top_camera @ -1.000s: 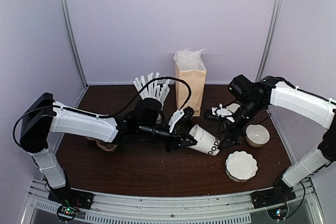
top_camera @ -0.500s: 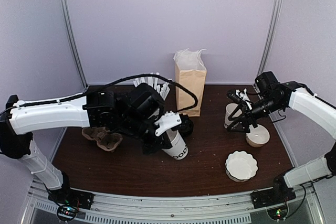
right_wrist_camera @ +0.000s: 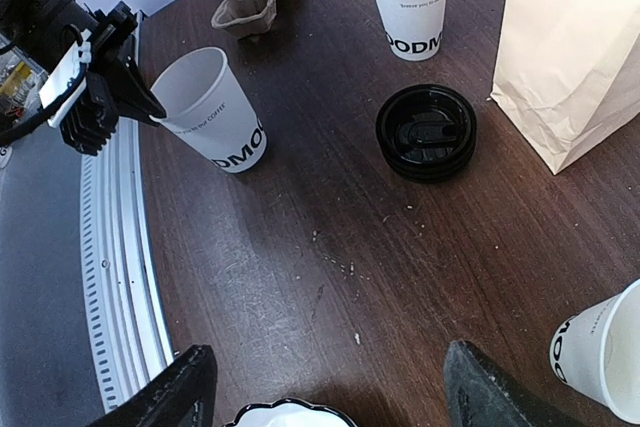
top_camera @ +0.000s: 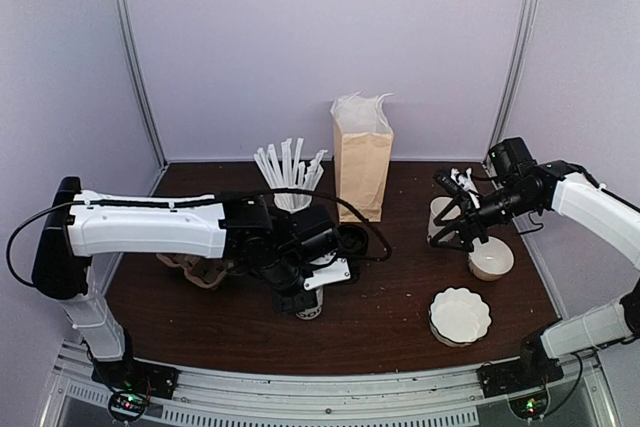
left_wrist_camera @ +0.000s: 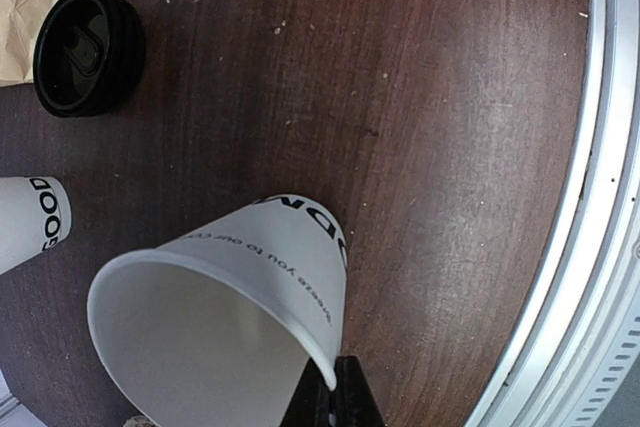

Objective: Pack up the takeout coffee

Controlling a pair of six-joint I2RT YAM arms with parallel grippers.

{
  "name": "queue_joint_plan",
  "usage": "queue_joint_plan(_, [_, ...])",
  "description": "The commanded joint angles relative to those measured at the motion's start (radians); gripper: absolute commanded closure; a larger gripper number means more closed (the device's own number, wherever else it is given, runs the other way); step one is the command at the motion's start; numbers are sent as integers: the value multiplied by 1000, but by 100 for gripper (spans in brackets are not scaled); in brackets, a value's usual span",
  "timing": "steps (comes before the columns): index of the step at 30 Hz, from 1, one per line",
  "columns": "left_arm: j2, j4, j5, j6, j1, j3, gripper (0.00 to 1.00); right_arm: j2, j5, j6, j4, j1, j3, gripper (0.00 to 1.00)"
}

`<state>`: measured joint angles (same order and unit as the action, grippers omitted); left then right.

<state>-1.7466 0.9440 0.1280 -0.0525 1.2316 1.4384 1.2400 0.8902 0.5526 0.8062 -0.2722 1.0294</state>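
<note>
No cup with a black lid on it shows. A stack of black lids (top_camera: 352,240) lies loose on the table by the bag, also in the left wrist view (left_wrist_camera: 88,50) and the right wrist view (right_wrist_camera: 427,132). My left gripper (left_wrist_camera: 330,395) is shut on the rim of a lidless white cup (left_wrist_camera: 270,277) with black lettering, which stands upright near the front rail (right_wrist_camera: 212,112). My right gripper (right_wrist_camera: 335,387) is open and empty, above the table at the right (top_camera: 455,229), next to another lidless white cup (right_wrist_camera: 600,357).
A brown paper bag (top_camera: 362,162) stands at the back centre. A white cup with straws (top_camera: 290,182) is left of it. A cardboard cup carrier (top_camera: 195,267) lies at the left. A white bowl (top_camera: 490,259) and a scalloped white dish (top_camera: 460,315) sit at the right.
My left arm has swung the lidless cup from lying tilted at mid-table to upright nearer the front. My right gripper drew back from that cup to the right, then stayed.
</note>
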Motion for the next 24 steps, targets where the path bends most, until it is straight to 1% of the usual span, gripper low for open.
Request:
queue_joint_plan(1, [-40, 9, 20, -34, 20, 60, 100, 2, 7, -3, -23, 7, -9, 19])
queue_joint_plan(4, [-54, 12, 19, -41, 29, 80, 100, 4, 12, -3, -23, 7, -10, 19])
queue_joint_plan(5, [-58, 14, 18, -43, 30, 84, 95, 5, 13, -3, -24, 7, -12, 19])
queue_joint_plan(6, [-61, 15, 20, -43, 32, 90, 85, 6, 14, -3, -24, 7, -12, 19])
queue_joint_plan(7, [-63, 16, 21, -43, 34, 92, 78, 10, 13, -3, -25, 7, -11, 19])
queue_joint_plan(9, [-64, 16, 26, -43, 38, 94, 69, 16, 16, -3, -21, 7, -7, 19])
queue_joint_plan(13, [-59, 28, 44, -40, 46, 112, 62, 15, 24, -3, -11, 7, -2, 19])
queue_joint_plan(17, [4, 93, 24, -41, 82, 193, 55, 12, 8, 17, 21, 6, 20, 20])
queue_joint_plan(19, [62, 115, 12, -29, 87, 232, 51, 17, -55, 5, 22, -3, 45, 22])
queue_joint_plan(21, [133, 101, 33, -23, 87, 227, 46, 32, -159, 13, 33, -30, 80, 24])
queue_joint_plan(24, [244, -18, 165, -5, 67, 134, 32, 69, -338, 65, 57, -98, 135, 32])
